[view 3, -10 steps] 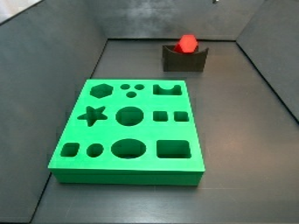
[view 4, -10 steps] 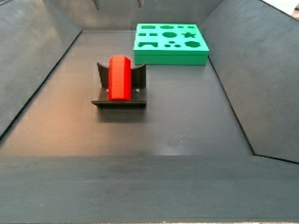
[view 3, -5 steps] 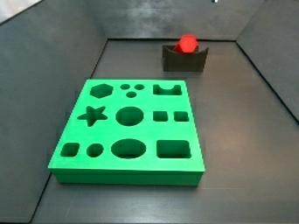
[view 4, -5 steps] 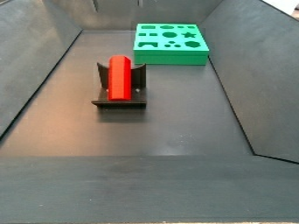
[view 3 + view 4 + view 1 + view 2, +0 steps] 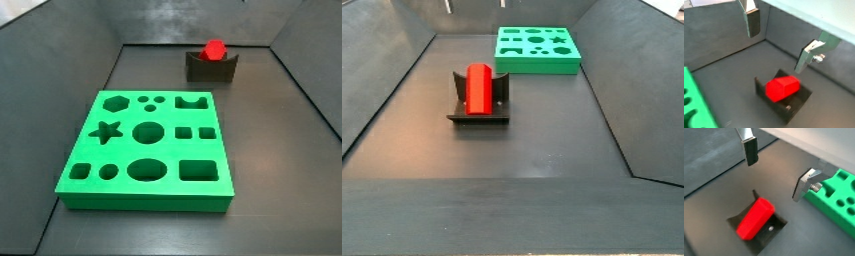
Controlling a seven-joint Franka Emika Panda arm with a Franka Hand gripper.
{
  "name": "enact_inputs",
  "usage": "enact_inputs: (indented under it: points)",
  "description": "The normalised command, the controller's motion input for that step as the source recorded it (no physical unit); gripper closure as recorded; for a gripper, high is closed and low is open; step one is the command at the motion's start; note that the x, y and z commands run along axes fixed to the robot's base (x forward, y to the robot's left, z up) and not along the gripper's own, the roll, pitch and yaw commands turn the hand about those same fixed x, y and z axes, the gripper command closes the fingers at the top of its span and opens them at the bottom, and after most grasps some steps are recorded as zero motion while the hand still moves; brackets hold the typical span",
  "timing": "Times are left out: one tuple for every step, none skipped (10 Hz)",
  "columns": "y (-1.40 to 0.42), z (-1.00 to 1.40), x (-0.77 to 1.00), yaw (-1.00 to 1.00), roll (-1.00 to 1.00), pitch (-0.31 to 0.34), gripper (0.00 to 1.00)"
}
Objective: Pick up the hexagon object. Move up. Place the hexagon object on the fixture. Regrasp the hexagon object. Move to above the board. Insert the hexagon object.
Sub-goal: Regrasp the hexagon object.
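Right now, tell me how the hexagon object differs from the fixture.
Colour: the hexagon object is bright red, the fixture dark grey-brown. Shape: the hexagon object is a bar with hexagonal ends; the fixture is an open cradle curved on top. Role: the hexagon object lies in that cradle; the fixture stands on the floor, bearing it. Both are far smaller than the board. The gripper hangs open above both, holding nothing.

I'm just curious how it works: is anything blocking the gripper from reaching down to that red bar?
Nothing visible does. The gripper hangs open above the hexagon object, which lies in the fixture, with only empty space between them.
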Motion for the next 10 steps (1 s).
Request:
enact_inputs:
  points:
    - [-0.02,0.00,0.00,0.04,1.00,0.011,0.00]
    - [-0.02,-0.01,0.02,0.04,1.00,0.019,0.00]
    - [-0.02,-0.01,0.04,0.04,1.00,0.028,0.00]
    - [-0.03,-0.02,0.06,0.05,1.00,0.041,0.00]
    - [-0.03,-0.02,0.06,0.05,1.00,0.049,0.00]
    - [-0.03,-0.02,0.08,0.06,1.00,0.076,0.00]
    - [-0.03,-0.02,0.09,0.07,1.00,0.090,0.00]
    - [-0.04,-0.02,0.11,0.08,1.00,0.123,0.00]
    - [-0.04,-0.02,0.11,0.10,1.00,0.149,0.00]
    - [-0.04,-0.03,0.12,0.13,1.00,0.176,0.00]
